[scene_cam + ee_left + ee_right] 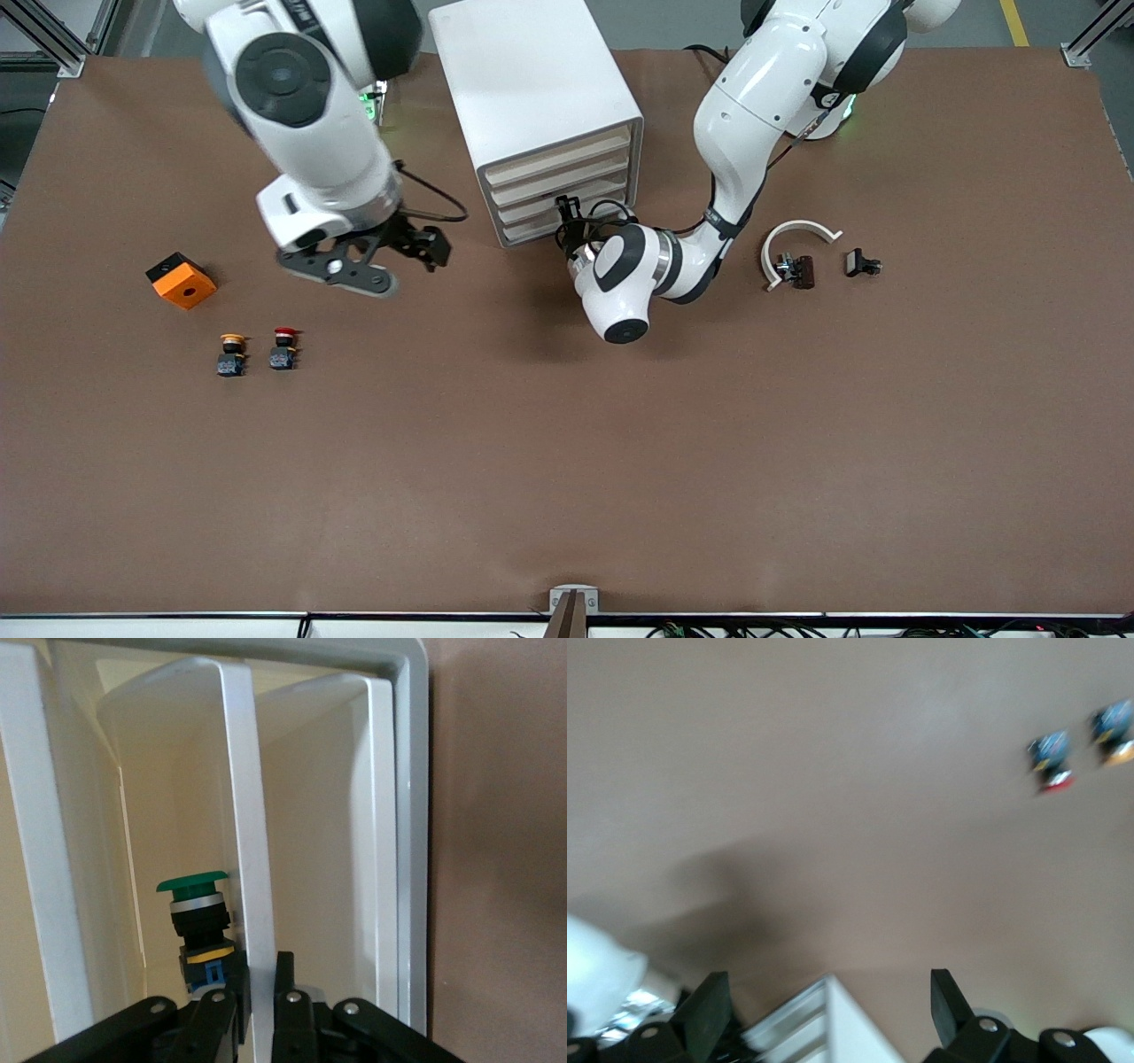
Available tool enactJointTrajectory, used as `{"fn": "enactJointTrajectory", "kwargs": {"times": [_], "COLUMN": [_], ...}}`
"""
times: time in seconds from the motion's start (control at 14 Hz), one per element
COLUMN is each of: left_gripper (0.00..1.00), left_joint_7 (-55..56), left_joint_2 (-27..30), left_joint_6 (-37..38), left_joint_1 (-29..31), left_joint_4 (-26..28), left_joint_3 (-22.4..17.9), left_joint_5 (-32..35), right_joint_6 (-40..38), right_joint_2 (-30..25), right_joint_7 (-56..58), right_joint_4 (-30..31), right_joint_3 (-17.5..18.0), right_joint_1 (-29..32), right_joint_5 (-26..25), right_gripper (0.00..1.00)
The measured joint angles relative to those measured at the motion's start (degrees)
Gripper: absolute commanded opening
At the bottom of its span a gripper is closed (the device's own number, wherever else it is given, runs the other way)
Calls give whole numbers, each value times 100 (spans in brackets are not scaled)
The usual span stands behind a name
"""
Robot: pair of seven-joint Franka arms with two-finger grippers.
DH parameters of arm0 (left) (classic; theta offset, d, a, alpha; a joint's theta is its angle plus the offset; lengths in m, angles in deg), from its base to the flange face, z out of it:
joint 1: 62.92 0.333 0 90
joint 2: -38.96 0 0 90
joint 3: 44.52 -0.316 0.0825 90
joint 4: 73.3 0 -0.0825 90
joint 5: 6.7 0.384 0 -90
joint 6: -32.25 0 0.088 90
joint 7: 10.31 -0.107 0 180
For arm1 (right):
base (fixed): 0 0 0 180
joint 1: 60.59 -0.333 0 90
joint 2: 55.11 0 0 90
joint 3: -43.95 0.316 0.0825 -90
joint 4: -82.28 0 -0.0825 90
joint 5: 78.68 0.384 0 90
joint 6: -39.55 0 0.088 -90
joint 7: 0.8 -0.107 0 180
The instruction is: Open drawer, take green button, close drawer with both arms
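Left tool (567, 217) is right at the front of the cabinet (532, 97), down at the lower drawers (567, 199), and the left wrist view shows its fingers (285, 992) pressed onto a thin white front edge (252, 859), one each side. Looks like a pinch on that edge, though the fingertips sit at the very bottom of the picture, so I won't swear it's firm. Through the gap, there it is: the button (199, 926), green cap up, standing inside the drawer just past the fingers.

Right tool (372, 257) hangs over the bare counter (567, 461) beside the cabinet, toward the right arm's end, fingers (704, 1010) spread wide with nothing between them. That arm is moving.

Also out on the counter, toward the right arm's end from the cabinet and nearer the camera: an orange block (181, 280), a yellow button (232, 353) and a red button (284, 347). Not our targets.

Progress? Early, by my reading. From the front, no drawer sticks out from the cabinet, so the pull is barely begun if at all. Still to come: draw it out, lift the green one, push the drawer shut.
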Motion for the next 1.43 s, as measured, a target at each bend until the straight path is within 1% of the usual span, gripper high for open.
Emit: {"fn": "enactJointTrajectory", "kwargs": {"times": [0.14, 0.5, 0.71, 1.0, 1.07, 1.21, 1.29, 1.43], "left_gripper": [0, 0, 0, 0, 10, 86, 100, 100], "left_joint_7": [-19, -212, -316, -548, -618, -719, -845, -1060], "left_joint_2": [0, 0, -1, -1, -1, -2, -2, -6], "left_joint_6": [-2, -120, -265, -365, -370, -376, -430, -584], "left_joint_1": [41, 185, 357, 610, 672, 753, 765, 770], "left_joint_4": [-50, -368, -482, -566, -575, -594, -602, -614], "left_joint_3": [-80, -464, -487, -497, -497, -498, -500, -510], "left_joint_5": [-1, -1, -1, -1, -1, -1, -1, -1], "right_joint_6": [163, 516, 645, 1161, 1272, 1505, 1612, 1728], "right_joint_2": [123, 416, 579, 683, 693, 698, 701, 729], "right_joint_7": [-818, -2301, -2669, -2950, -3050, -3274, -3376, -3524], "right_joint_4": [0, 1, 22, 332, 412, 589, 678, 823], "right_joint_3": [-1, -2, -3, -4, -3, -3, -3, -3], "right_joint_1": [-170, -469, -490, -596, -658, -795, -867, -985], "right_joint_5": [372, 440, 447, 462, 463, 464, 464, 464], "right_gripper": [100, 100, 100, 100, 100, 100, 100, 100]}}
